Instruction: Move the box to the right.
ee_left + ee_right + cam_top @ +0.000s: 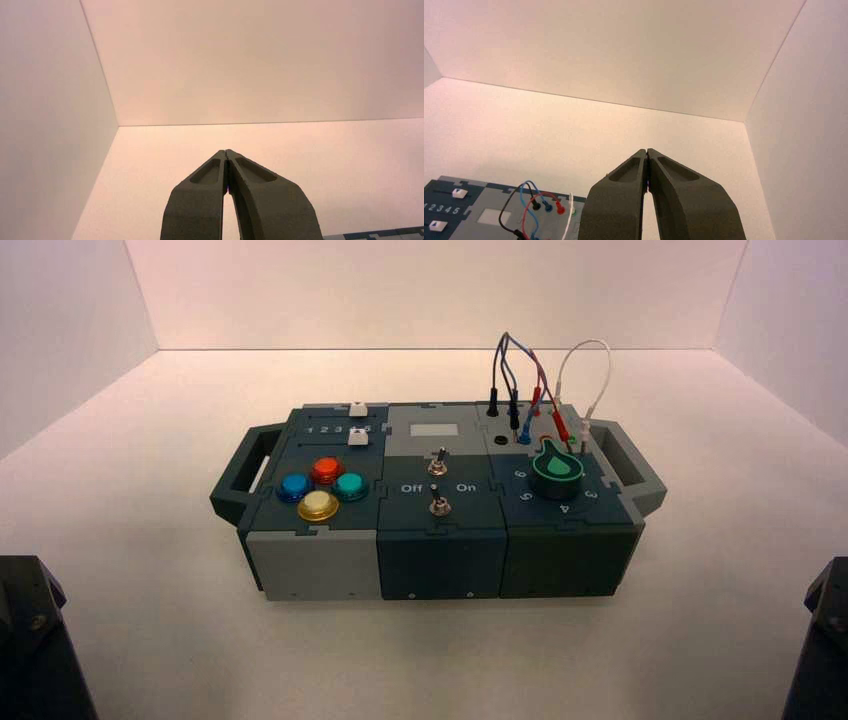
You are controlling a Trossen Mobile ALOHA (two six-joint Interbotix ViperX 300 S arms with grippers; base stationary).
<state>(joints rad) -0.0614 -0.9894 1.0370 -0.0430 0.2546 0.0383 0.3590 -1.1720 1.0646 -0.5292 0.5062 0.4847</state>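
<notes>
Not started, by all appearances. Box (430, 505) resting mid-surface (150, 640), untouched, handles free at 9 and 3 o'clock. Left hand (226, 154) clenched on nothing, parked at 8 o'clock; right hand (646, 152) likewise clenched, parked at 4 o'clock. Whole rightward shift outstanding.

Box (380, 234) mostly cut off by left wrist view's edge.
</notes>
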